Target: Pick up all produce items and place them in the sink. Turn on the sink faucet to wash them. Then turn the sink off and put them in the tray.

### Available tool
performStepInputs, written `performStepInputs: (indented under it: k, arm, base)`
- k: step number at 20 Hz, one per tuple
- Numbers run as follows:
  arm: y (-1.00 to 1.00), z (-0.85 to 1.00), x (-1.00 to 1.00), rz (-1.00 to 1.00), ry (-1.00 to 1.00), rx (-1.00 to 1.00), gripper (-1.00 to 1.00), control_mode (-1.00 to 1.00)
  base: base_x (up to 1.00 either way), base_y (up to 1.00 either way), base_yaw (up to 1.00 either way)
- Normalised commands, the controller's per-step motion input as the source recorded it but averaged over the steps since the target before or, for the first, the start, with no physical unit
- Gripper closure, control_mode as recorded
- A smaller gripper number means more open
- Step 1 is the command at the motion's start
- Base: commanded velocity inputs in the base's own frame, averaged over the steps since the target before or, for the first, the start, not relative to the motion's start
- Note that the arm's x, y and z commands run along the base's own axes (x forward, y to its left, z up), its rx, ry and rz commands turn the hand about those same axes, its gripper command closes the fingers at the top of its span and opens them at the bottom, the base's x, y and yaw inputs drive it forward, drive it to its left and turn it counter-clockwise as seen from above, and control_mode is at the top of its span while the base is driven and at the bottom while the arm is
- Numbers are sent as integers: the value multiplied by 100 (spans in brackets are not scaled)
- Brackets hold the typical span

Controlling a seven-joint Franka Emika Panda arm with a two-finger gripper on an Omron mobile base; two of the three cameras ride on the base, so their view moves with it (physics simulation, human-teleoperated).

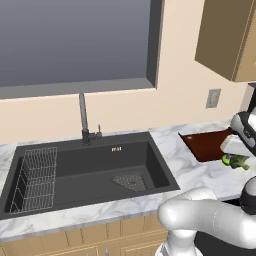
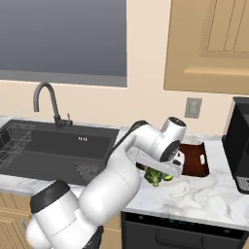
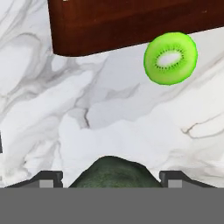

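Note:
A dark green broccoli floret (image 3: 113, 173) sits on the marble counter between the fingertips of my gripper (image 3: 111, 179), which is open with a slim gap on each side. The base views show the gripper (image 2: 159, 171) low over the broccoli (image 2: 154, 177), right of the sink (image 1: 90, 165). A round lime-green fruit (image 3: 170, 57) with a pale seeded centre lies just beyond, close to the edge of the reddish-brown tray (image 3: 131, 22). The tray (image 1: 207, 142) lies flat behind both items. The dark faucet (image 1: 83, 117) stands behind the basin, no water running.
A wire rack (image 1: 37, 177) fills the sink's left end, and a triangular mesh drain (image 1: 131, 181) lies at its right. A black appliance (image 2: 238, 146) stands on the counter right of the tray. A wall cabinet (image 1: 230, 35) hangs above.

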Motion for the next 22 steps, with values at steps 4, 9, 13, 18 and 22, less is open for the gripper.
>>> performStepInputs:
  k: [4, 9, 13, 18, 22]
  arm:
    - [78, 14, 7, 1, 0, 0, 100, -100]
    - [77, 5, 7, 4, 0, 0, 100, -100]
    - [78, 2, 17, 6, 0, 0, 100, -100]
    - [71, 0, 26, 9, 0, 0, 100, -100]
    - [73, 0, 28, 10, 0, 0, 100, -100]
  base:
    - [0, 0, 0]
    - [0, 0, 0]
    - [0, 0, 0]
    - [0, 0, 0]
    - [0, 0, 0]
